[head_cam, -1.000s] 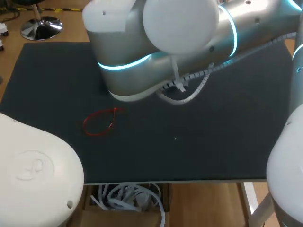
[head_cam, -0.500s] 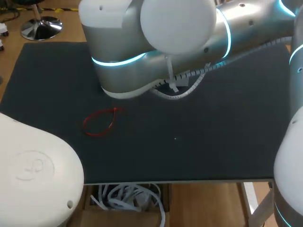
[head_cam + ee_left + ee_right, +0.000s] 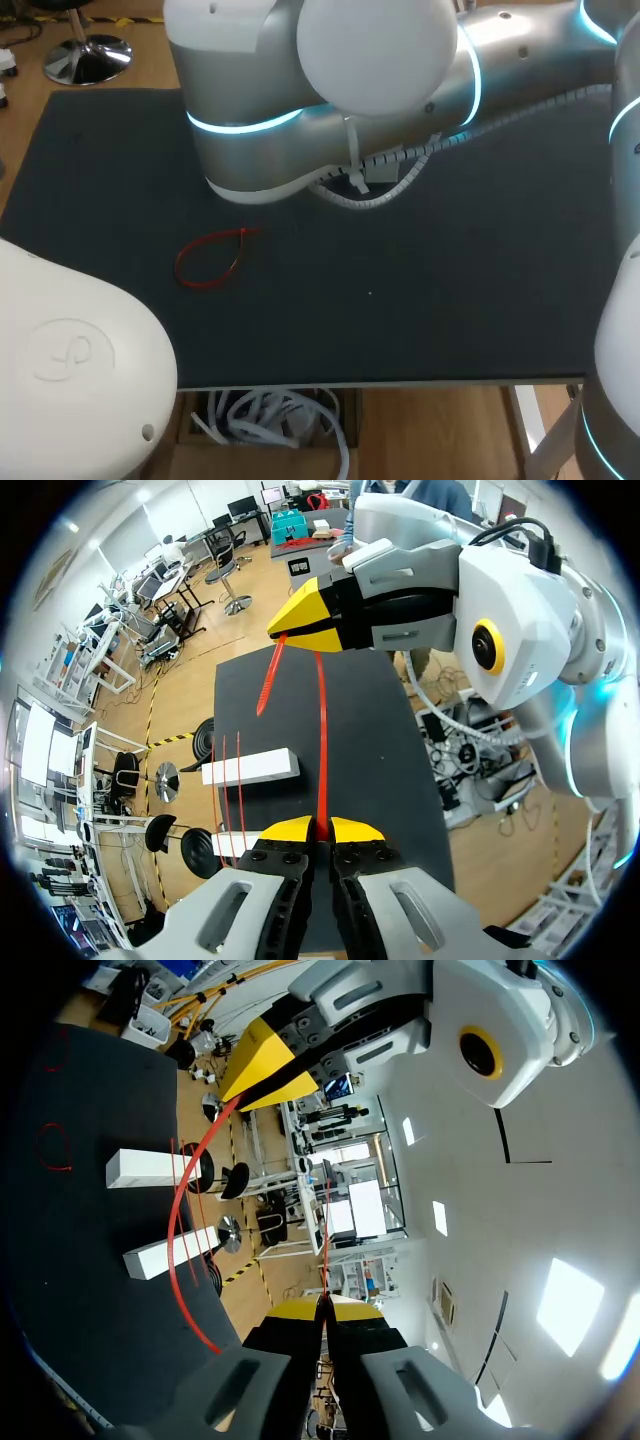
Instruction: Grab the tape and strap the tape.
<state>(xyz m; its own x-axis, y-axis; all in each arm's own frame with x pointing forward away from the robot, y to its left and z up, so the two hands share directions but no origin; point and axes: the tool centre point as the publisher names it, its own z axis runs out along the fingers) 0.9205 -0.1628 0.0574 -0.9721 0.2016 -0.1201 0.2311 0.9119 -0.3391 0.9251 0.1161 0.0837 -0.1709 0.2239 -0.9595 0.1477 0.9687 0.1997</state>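
Arm [image 3: 330, 110] leftward (tape [image 3: 322, 742] in end effector [image 3: 321, 830])

The bench [image 3: 450, 280] is covered by a dark mat. The first white block [image 3: 150, 1168] and the second white block [image 3: 170, 1248] lie flat on the mat, side by side and apart. A closed red loop [image 3: 207, 262] lies flat on the mat, well apart from both blocks.

The right arm [image 3: 480, 70] is chunky silver with glowing cyan rings [image 3: 240, 124] and a white coiled cable [image 3: 405, 160] tied on. The left gripper [image 3: 318, 828] is grey, yellow-tipped.
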